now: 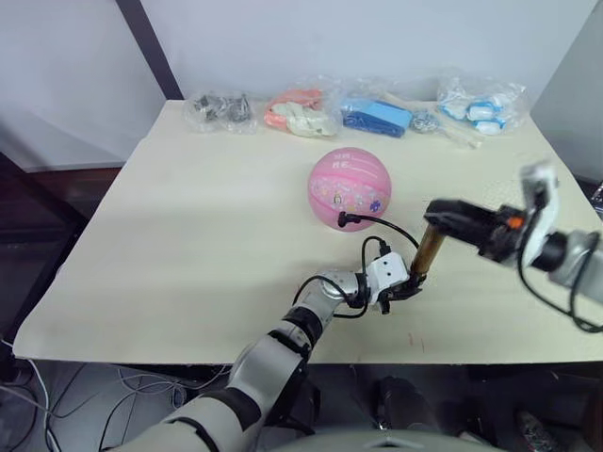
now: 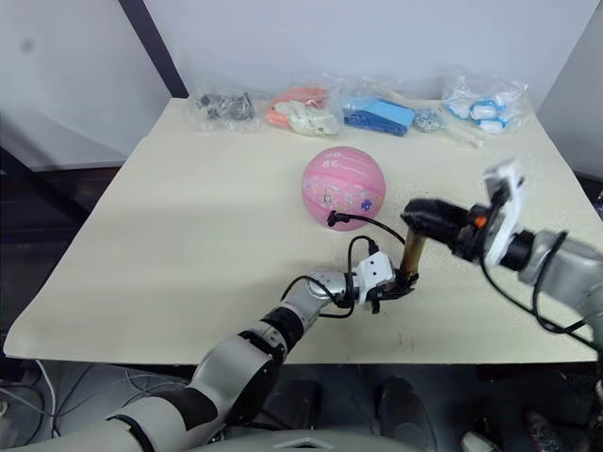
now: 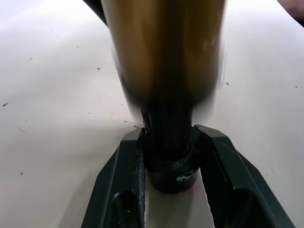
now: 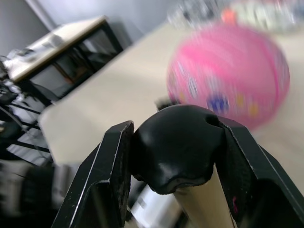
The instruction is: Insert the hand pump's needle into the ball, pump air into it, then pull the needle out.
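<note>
Pale table with bagged items along the far edge – the ball sits mid-table, the needle at its near side, black hose looping back. The hand pump stands tilted just near of the ball. Left gripper clamps its black bottom cap – right gripper is closed around the black handle on top.
</note>
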Tool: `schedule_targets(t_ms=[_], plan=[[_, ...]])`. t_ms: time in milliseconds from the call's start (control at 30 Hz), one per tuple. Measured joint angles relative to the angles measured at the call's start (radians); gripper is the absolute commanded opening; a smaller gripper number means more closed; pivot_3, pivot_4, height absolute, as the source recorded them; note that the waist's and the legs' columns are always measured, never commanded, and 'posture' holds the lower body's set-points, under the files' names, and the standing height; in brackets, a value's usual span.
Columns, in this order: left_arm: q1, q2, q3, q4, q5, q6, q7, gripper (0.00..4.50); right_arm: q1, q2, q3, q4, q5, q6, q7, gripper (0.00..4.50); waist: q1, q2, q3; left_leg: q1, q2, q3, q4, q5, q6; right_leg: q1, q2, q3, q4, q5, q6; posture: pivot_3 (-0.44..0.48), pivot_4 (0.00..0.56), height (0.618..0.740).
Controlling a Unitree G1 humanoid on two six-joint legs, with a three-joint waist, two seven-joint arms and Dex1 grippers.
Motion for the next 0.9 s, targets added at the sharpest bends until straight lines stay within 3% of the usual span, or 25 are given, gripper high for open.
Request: schedule_targets(t_ms=[300,500,700,900], plan=[[-0.008,-0.002,0.001,-0.002,-0.003,0.0,0.001,1.1,-0.209,-0.196,-0.064,0.055,0.3,0.111,-0.147,1.94,0.0,-0.002,0.009,-0.006,0.001,-0.001,0.005,0.0,0.0,-0.003,-0.001,-0.002,0.0,0.001,0.002,0.0,0.15,0.74],[-0.011,-0.004,0.001,-0.009,-0.004,-0.001,-0.003,1.1,-0.231,-0.219,-0.063,0.071,0.347,0.13,-0.189,1.94,0.001,-0.002,0.009,-0.017,0.001,0.0,0.008,0.0,0.0,-0.013,-0.002,0.0,0.001,0.004,0.0,0.0,0.15,0.74],[-0.004,-0.005,0.001,-0.009,-0.004,-0.001,0.003,1.1,-0.143,-0.147,-0.1,0.021,0.297,0.071,-0.156,1.94,0.002,-0.004,0.008,-0.015,0.001,0.001,0.008,0.0,0.0,-0.012,-0.002,0.001,0.001,0.004,0.0,0.0,0.15,0.74],[0.006,0.005,0.0,-0.005,0.001,0.003,0.018,1.1,0.096,-0.015,-0.081,-0.058,0.1,-0.074,-0.027,1.94,-0.005,-0.012,0.0,-0.005,0.002,0.0,0.008,0.0,0.0,-0.002,0.002,0.0,0.001,0.002,0.005,0.0,0.15,0.74]])
